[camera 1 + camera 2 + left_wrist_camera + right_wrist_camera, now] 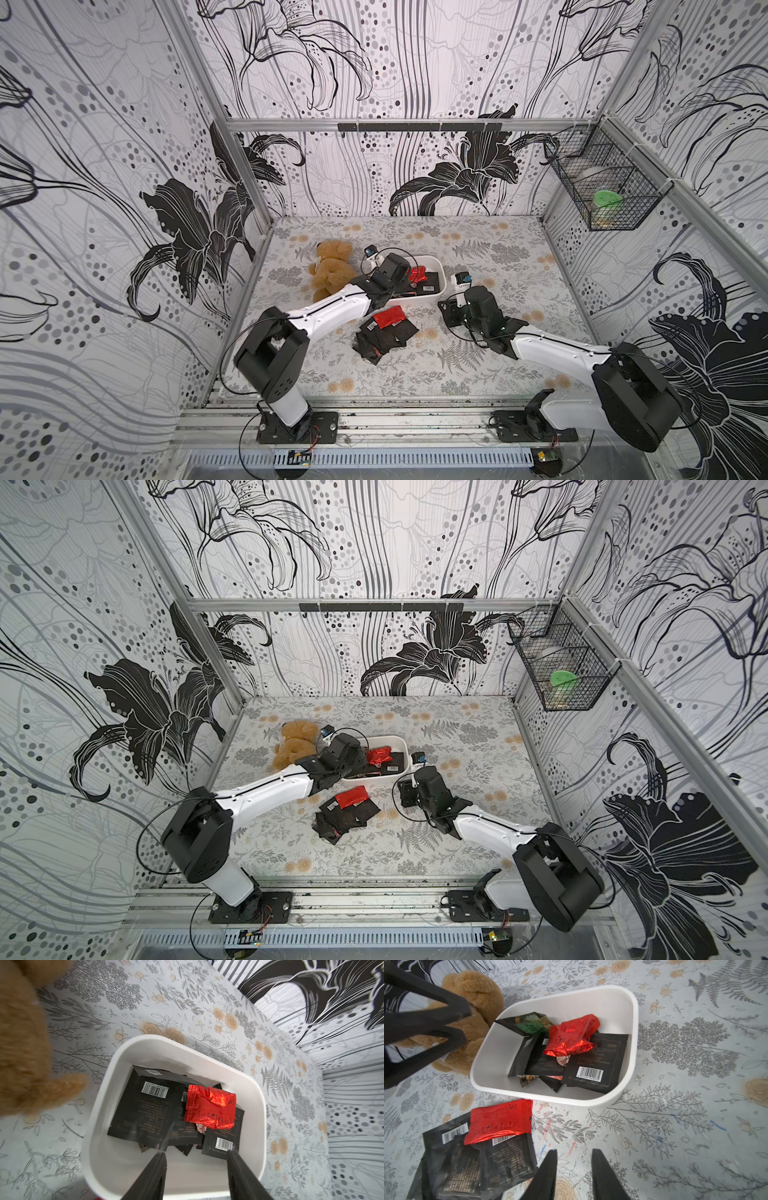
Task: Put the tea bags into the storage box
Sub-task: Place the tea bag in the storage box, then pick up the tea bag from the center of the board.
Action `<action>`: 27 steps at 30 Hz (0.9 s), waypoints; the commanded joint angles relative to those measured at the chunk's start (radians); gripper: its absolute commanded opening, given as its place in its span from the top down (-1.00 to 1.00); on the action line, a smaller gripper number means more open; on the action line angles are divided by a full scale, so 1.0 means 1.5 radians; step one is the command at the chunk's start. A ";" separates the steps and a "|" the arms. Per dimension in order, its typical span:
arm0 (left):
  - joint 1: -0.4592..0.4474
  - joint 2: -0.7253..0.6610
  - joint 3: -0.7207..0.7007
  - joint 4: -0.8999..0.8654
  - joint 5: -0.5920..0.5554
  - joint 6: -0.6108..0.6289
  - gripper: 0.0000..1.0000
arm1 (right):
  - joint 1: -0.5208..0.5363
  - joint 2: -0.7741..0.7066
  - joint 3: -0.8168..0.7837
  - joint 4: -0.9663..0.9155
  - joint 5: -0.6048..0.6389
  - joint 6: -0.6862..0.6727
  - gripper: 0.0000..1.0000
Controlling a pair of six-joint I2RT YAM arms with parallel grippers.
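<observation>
The left arm (332,309) reaches far and rightward from its near-left base; the left hand (197,1151) tilts down, jaws well apart, empty. The right arm (552,349) stretches leftward from the near right; the right hand (574,1150) hangs low, jaws narrowly parted, apparently empty.

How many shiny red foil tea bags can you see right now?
2. One crumpled red foil sachet lies in the white plastic storage box, atop black sachets; one flat red foil sachet tops the black pile on the table beside it. More may be hidden underneath.
</observation>
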 commanded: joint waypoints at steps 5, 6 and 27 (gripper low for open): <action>-0.003 -0.158 -0.181 0.135 0.062 -0.033 -0.13 | 0.015 0.064 0.047 0.034 -0.136 -0.029 0.31; -0.008 -0.172 -0.201 0.140 0.065 -0.042 -0.14 | 0.021 0.078 0.058 0.027 -0.139 -0.032 0.31; -0.178 -0.144 -0.340 0.183 0.004 -0.263 0.18 | 0.061 0.304 0.241 -0.165 -0.119 -0.052 0.80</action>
